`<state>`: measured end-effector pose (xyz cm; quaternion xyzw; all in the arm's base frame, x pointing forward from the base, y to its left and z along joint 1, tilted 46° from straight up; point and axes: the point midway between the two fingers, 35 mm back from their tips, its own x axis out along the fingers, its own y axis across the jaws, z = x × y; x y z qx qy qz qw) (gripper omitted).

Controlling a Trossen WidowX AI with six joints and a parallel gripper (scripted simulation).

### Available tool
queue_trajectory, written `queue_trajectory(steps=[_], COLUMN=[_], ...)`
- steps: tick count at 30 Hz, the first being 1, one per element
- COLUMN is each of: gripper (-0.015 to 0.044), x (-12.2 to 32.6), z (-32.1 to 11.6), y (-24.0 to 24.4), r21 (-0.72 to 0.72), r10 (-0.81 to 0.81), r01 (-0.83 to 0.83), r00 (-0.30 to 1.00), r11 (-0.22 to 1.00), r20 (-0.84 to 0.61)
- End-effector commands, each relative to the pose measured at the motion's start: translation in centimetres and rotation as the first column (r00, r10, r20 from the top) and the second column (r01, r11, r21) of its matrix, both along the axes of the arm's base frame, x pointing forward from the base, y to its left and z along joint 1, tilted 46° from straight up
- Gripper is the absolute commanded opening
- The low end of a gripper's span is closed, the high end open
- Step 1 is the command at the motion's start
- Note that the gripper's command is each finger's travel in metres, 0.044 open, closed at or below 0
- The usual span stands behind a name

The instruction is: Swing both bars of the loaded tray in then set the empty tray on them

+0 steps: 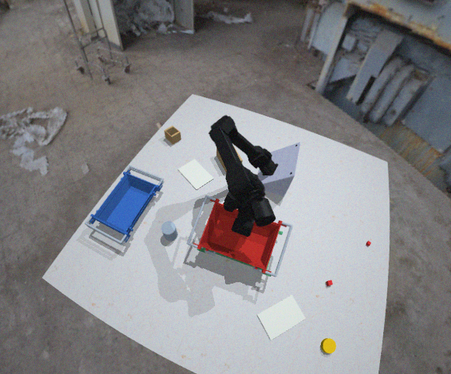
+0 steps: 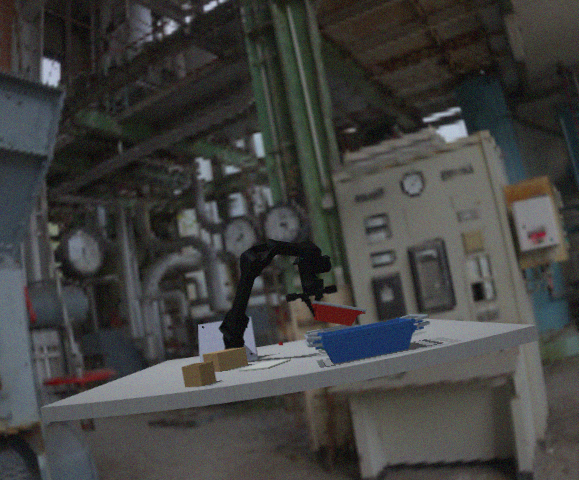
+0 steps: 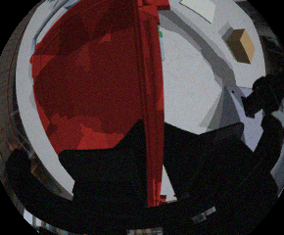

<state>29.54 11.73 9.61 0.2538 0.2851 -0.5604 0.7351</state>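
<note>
My gripper is shut on one long wall of the empty red tray. The red tray hangs in the air, tilted, its far side lower in the exterior view. Its grey wire bars stand out beyond both ends. The green tray is under it, and only slivers of its edge show. The green tray's load is hidden, and I cannot tell how its bars lie. The gap between the two trays cannot be judged.
A blue tray stands left in the top view. A grey-blue cylinder stands between it and the red tray. Wooden boxes and a lilac wedge are near the arm. A yellow disc lies near the front.
</note>
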Motion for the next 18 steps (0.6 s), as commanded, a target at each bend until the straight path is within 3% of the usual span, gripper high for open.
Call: queue_trajectory(steps=[1,18], gripper=[0.0,0.0], x=[-0.34,-0.56], z=[-0.49,-1.07], y=[-0.46,-0.84], r21=[-0.002,-0.002], r10=[-0.013,-0.013], r01=[0.013,0.013], r00=[1.0,1.0], r11=[1.0,1.0], r20=[-0.013,-0.013])
